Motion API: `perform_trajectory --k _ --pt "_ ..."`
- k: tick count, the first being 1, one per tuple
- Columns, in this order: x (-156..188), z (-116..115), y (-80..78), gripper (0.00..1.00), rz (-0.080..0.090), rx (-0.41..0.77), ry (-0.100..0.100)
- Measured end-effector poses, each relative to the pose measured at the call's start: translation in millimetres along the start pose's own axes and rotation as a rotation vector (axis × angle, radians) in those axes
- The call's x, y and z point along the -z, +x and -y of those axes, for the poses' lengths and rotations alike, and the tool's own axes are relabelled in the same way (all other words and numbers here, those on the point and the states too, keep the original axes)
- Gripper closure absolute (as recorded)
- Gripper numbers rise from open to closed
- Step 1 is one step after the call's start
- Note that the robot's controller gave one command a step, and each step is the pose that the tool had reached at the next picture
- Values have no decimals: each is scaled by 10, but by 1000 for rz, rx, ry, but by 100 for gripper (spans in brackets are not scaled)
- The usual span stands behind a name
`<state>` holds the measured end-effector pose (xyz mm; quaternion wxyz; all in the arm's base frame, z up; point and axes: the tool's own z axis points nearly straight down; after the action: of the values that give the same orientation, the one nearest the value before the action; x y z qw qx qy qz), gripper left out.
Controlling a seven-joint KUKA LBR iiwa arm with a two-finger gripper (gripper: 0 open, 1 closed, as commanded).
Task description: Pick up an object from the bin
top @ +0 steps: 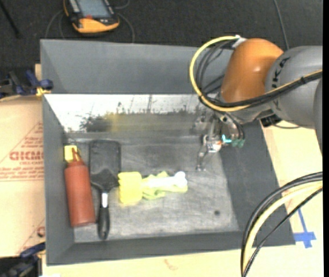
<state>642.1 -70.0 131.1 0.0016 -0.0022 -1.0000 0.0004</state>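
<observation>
Over bare bin (118,68) floor by the right wall, the end effector (206,154) is seen, grip state unclear, with the yellow-white toy (153,185) found just lower-left.

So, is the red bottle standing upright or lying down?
Lying down: the red bottle rests lengthwise on the bin floor by the left wall, yellow cap toward the far wall.

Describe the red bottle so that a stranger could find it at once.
Start at the grey bin and look along its left wall. There, lying lengthwise on the floor, is the red bottle, with its yellow cap towards the far wall. Its neighbour, a black paddle-shaped utensil, is flat and dark; the bottle alone is red and round-bodied.
</observation>
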Motion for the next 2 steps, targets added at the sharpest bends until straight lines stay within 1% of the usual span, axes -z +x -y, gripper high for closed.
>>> perform_trajectory --k 1,2 --pt "48 0 -21 0 8 1 1" --pt "-567 45 -119 100 11 181 3"
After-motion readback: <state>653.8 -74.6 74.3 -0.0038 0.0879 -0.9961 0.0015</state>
